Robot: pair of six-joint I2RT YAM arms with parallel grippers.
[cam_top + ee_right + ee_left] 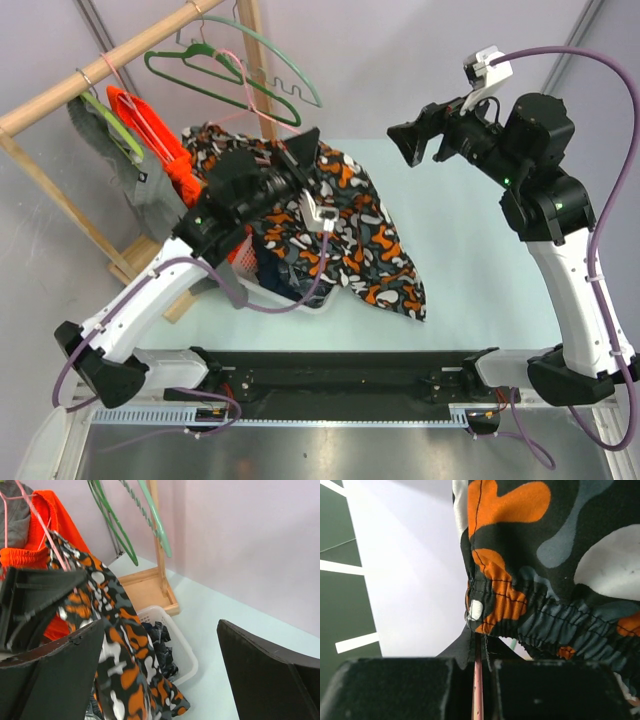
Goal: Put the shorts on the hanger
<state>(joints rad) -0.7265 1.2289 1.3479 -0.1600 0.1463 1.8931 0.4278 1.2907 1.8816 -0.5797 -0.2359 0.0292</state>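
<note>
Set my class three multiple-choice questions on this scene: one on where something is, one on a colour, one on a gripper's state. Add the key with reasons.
1. Where is the white basket?
A. On the table, partly under the shorts
B. On a shelf
C. On the floor

2. What colour is the hanger wire between the left gripper fingers?
A. Blue
B. Pink
C. Yellow

3. How is the right gripper?
A. Shut on the shorts
B. Shut on a hanger
C. Open and empty

Key:
1 A: the shorts drape over it on the table.
2 B: the left wrist view shows a pink wire.
3 C: its fingers stand apart with nothing between them.
</note>
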